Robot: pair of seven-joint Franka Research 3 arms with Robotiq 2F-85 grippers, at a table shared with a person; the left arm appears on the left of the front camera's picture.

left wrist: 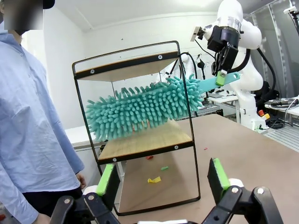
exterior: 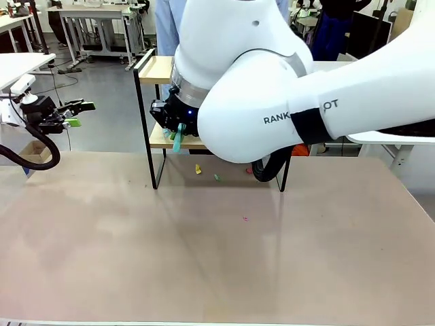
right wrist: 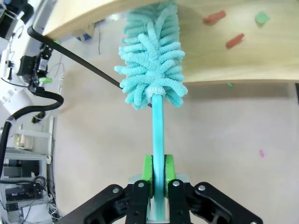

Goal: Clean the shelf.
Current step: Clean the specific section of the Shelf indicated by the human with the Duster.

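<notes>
Teal duster (left wrist: 145,109), one two-board shelf (left wrist: 140,144)
Right gripper (right wrist: 158,171) pinches its handle; left gripper (left wrist: 162,182) spread; three scraps (right wrist: 234,40) on a board; right arm (exterior: 272,102) half hides shelf.

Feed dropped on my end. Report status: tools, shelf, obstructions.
Right tool shut on duster; left tool open, empty. Duster head between shelf boards. Scraps on table beneath; person close beside shelf.

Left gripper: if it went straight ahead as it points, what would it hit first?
Probably the shelf, at its near end, or the teal duster between its boards; depth is hard to judge.
</notes>
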